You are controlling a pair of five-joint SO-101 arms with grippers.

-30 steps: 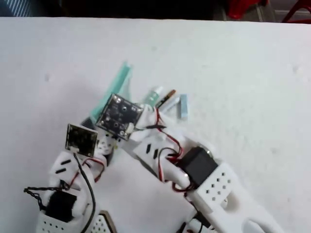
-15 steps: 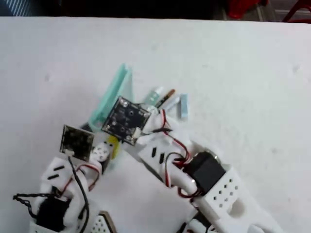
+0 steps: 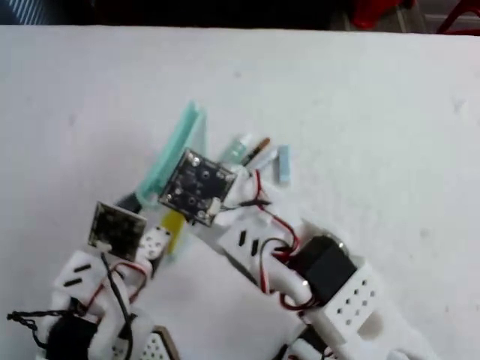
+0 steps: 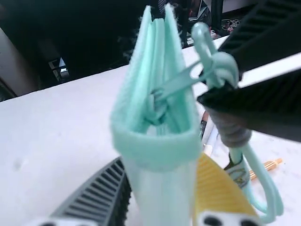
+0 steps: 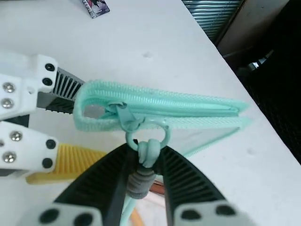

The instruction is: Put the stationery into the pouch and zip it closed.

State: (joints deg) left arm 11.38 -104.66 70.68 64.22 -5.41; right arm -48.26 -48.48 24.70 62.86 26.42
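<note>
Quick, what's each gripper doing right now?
Left gripper: closed, holding the pouch by its end.
Right gripper: closed on the zipper pull cord.

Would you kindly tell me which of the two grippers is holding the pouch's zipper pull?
The right gripper, with black fingers, pinches the zipper pull. The left gripper, with a yellow pad, clamps the end of the teal pouch instead.
</note>
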